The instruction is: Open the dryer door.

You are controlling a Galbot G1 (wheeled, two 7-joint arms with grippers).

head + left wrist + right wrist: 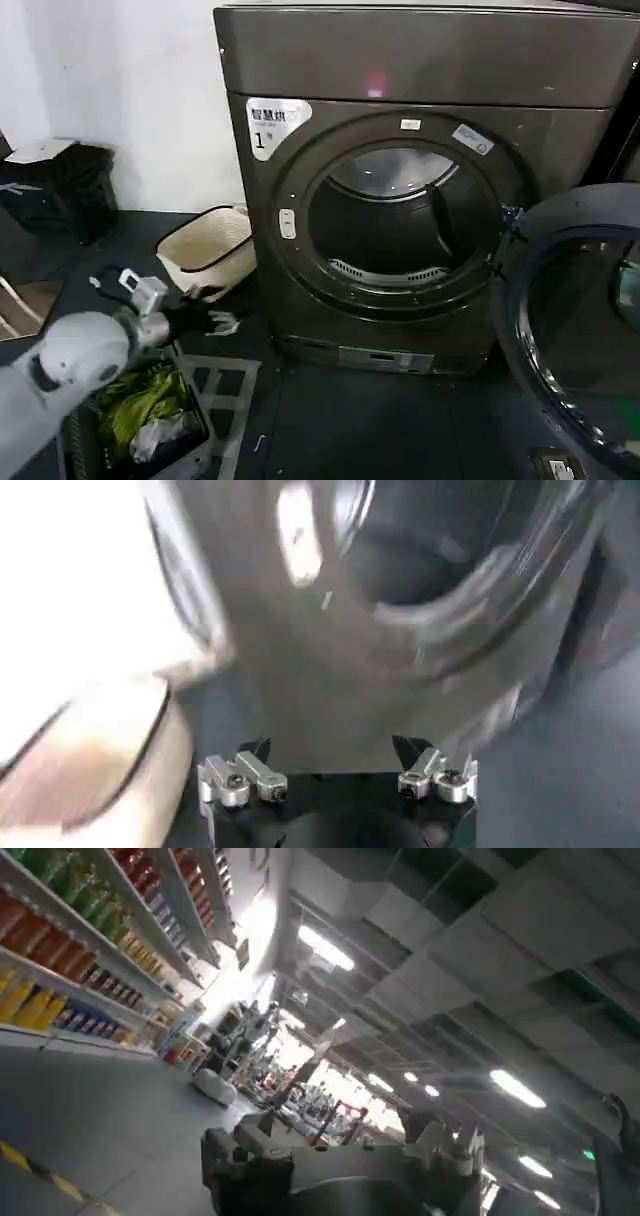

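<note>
while the door point(575, 330) hangs swung wide at the dryer's point(420, 190) right side, dark inner face toward us, we see the drum mouth point(400, 215) bare. our left gripper point(215, 322) hovers released, fingers spread and holding nothing, low and left of the dryer's front, well apart from the door, with a basket point(205, 250) just behind it and a bin point(140, 420) of cloth below. our right gripper point(340, 1173) points toward a ceiling; we cannot tell its state.

A white wall point(120, 90) rises behind a dark floor point(330, 420). A pale woven basket point(208, 250) stands on the floor, near a black bag point(60, 190). Elsewhere, stocked shelves point(70, 938) run under ceiling strip lights point(325, 948).
</note>
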